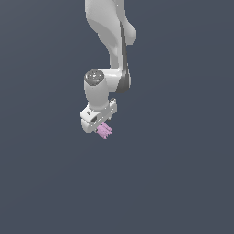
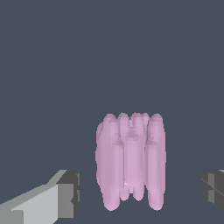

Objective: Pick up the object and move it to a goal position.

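Note:
The object [image 1: 104, 131] is a small pink-lilac lump with short finger-like lobes, lying on the dark grey floor right under the white hand. In the wrist view the object [image 2: 131, 162] stands between the two fingers of my gripper [image 2: 141, 190]. One dark finger pad [image 2: 70, 192] and the other pad [image 2: 213, 188] each stand apart from it, with floor showing in both gaps. The gripper [image 1: 101, 128] is open around the object and does not touch it. Its fingertips are hard to make out in the exterior view.
The white arm [image 1: 112, 41] comes down from the top of the exterior view. A plain dark grey floor [image 1: 183, 183] surrounds everything. No goal marker shows in either view.

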Robot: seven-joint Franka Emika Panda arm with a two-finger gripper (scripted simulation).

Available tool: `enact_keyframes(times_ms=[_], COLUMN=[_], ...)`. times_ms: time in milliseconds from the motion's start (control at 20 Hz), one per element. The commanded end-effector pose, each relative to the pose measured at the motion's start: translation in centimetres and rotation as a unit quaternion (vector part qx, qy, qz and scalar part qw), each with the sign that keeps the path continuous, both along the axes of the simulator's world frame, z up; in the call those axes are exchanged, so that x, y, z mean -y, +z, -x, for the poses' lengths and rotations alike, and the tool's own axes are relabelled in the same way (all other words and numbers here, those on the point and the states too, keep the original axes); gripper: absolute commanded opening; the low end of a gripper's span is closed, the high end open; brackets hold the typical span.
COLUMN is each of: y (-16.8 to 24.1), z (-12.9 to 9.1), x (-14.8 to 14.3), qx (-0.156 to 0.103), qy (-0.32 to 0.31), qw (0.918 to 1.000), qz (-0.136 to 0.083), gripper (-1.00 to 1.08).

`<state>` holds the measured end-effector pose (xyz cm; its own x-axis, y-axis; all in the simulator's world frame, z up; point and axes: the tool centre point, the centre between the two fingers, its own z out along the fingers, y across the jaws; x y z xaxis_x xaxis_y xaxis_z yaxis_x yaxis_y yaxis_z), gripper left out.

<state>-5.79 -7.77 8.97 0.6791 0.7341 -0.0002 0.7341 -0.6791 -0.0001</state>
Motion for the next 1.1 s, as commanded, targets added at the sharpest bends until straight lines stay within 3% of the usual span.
enact_keyframes(times_ms=[0, 750, 800, 1050], y=[-0.3, -5.0, -5.0, -5.0], z=[0.0, 0.1, 0.1, 0.1], x=[0.0, 0.0, 0.0, 0.0], qx=[0.0, 0.0, 0.0, 0.0], qy=[0.0, 0.002, 0.002, 0.002], qw=[1.0, 1.0, 1.0, 1.0], qz=[0.0, 0.0, 0.0, 0.0], gripper=[1.0, 1.0, -1.0, -1.0])
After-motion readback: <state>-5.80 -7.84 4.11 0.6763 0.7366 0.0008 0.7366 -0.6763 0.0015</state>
